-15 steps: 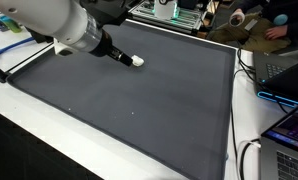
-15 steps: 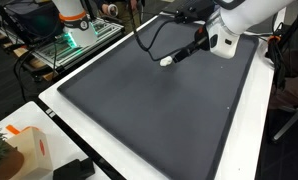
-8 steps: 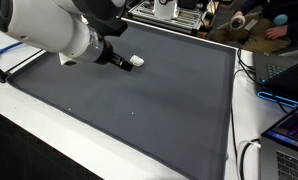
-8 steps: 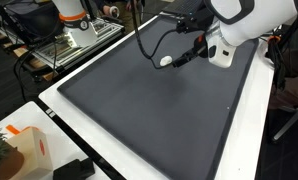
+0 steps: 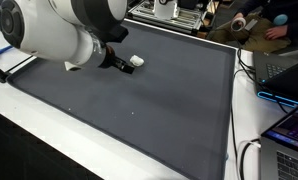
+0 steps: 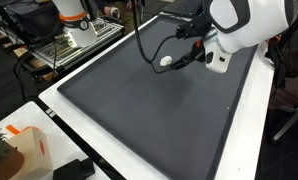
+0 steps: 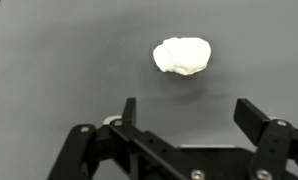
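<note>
Gripper [image 7: 189, 108], jaws apart and empty, hovers near a white lump [image 7: 182, 55] by one edge of the grey mat [image 5: 169, 100]. Approach stage, seemingly; grasping calls for descending astride it.

In an exterior view, a dark grey mat [image 6: 139, 110] covers a white table [image 6: 251, 120]. The white robot arm [image 6: 244, 25] reaches in over the mat's far right corner. Its dark gripper [image 6: 177, 58] points at a small white lump [image 6: 166, 61] lying on the mat near the far edge; there is no contact. A black cable [image 6: 139, 35] hangs just beside the lump. A pale wooden box [image 6: 24, 148] with a red mark stands at the near left.
</note>
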Controlling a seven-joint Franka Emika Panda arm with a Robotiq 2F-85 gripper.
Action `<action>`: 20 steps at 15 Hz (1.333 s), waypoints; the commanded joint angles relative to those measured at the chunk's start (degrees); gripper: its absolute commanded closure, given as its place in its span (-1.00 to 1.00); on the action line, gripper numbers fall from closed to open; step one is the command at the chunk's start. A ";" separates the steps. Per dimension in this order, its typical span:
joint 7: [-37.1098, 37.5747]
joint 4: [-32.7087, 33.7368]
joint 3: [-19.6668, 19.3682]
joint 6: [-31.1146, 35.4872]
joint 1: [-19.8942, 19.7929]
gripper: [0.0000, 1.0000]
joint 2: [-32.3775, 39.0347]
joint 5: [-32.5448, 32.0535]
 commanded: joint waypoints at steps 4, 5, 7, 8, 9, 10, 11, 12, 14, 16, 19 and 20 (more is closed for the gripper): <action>-0.62 4.27 -0.64 -3.72 0.39 -1.00 3.38 0.62; -0.65 4.52 -0.61 -3.88 0.40 -1.00 3.60 0.64; -1.18 4.93 -0.57 -4.45 0.46 -1.00 4.09 0.44; -1.59 5.22 -0.55 -4.96 0.51 -1.00 4.31 0.29; -1.60 5.07 0.23 -5.02 0.16 -1.00 4.28 -0.26; -1.80 5.36 0.28 -5.26 0.18 -1.00 4.49 -0.28; -1.91 5.56 0.32 -5.45 0.18 -1.00 4.65 -0.23; -2.03 5.63 0.35 -5.53 0.19 -1.00 4.77 -0.20; -2.24 5.83 0.43 -5.29 0.15 -1.00 5.01 0.00; -2.40 6.35 0.42 -5.41 0.23 -1.00 5.36 -0.05; -2.35 5.84 0.41 -3.96 0.33 -1.00 4.25 -0.07; -1.88 3.82 -0.11 0.11 0.76 -1.00 2.08 -0.71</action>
